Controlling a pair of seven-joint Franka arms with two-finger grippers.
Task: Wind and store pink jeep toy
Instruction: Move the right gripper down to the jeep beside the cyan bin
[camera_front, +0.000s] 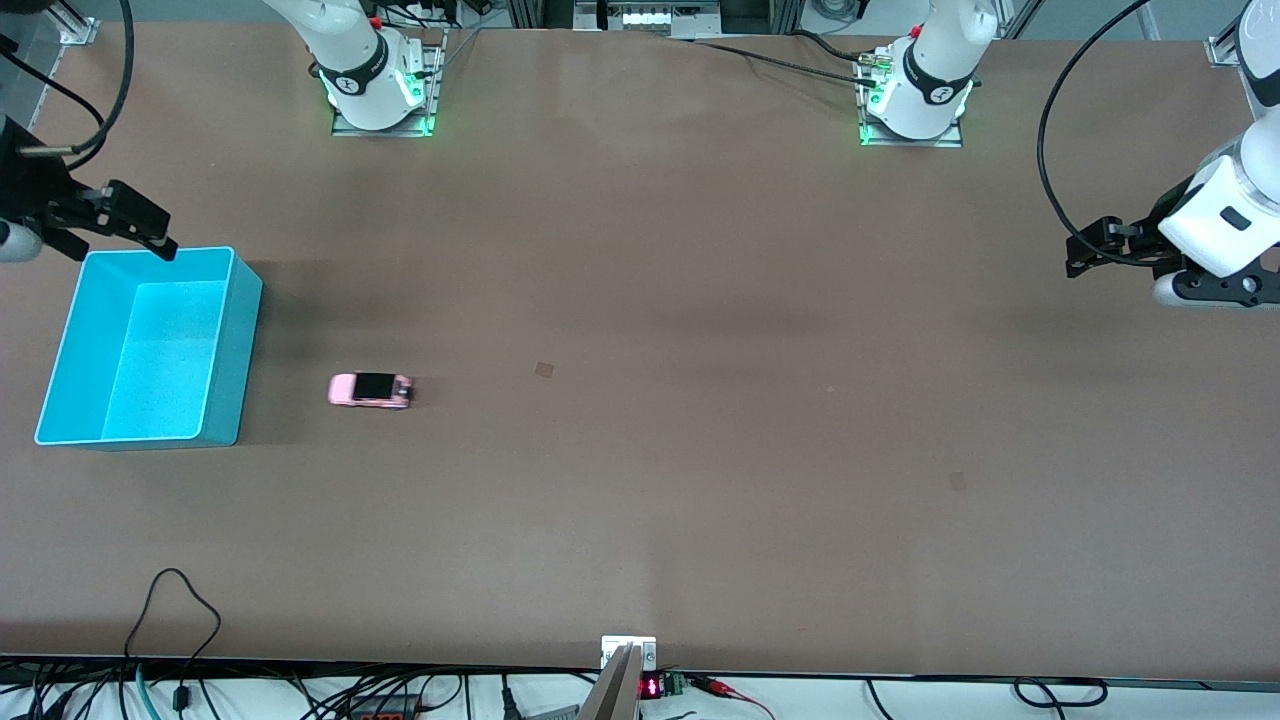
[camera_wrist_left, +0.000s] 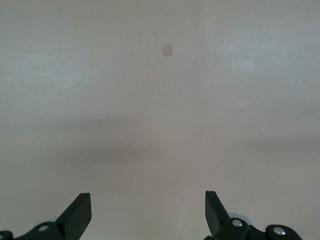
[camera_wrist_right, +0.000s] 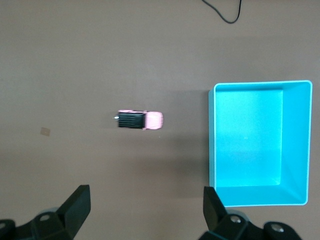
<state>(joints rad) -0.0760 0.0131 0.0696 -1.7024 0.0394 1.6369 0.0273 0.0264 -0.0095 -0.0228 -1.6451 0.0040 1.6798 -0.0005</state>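
- Pink jeep toy (camera_front: 370, 390) (camera_wrist_right: 140, 120): stands on its wheels on the brown surface (camera_front: 700, 450), toward the right arm's end of it, with its black ribbed roof section facing up. Nothing touches it.
- Cyan bin (camera_front: 150, 345) (camera_wrist_right: 260, 145): an open-topped rectangular box beside the toy, closer still to the right arm's end of the surface. A strip of bare surface separates its nearest wall from the toy; the two are near but apart. Its interior holds nothing visible.
- Right claw (camera_front: 135, 225) (camera_wrist_right: 145, 212): hangs in the air over the bin's rim, at the corner nearest the robots' bases. Its fingers (camera_wrist_right: 77, 205) are spread wide and released, grasping nothing.
- Left claw (camera_front: 1095, 245) (camera_wrist_left: 147, 212): waits in the air over the left arm's end of the surface, well apart from the toy and the bin. Its fingers (camera_wrist_left: 80, 212) are likewise spread and released, with only bare surface below them.
- Small square patch (camera_front: 544, 369) (camera_wrist_left: 167, 50) (camera_wrist_right: 45, 131): a slightly darker mark lying flat on the surface, between the toy and the middle of the surface.
- Open room: bare surface surrounds the toy on all sides except the bin's side.
- Black cable (camera_front: 165, 610): loops onto the surface at the edge nearest the front camera, well apart from the toy.
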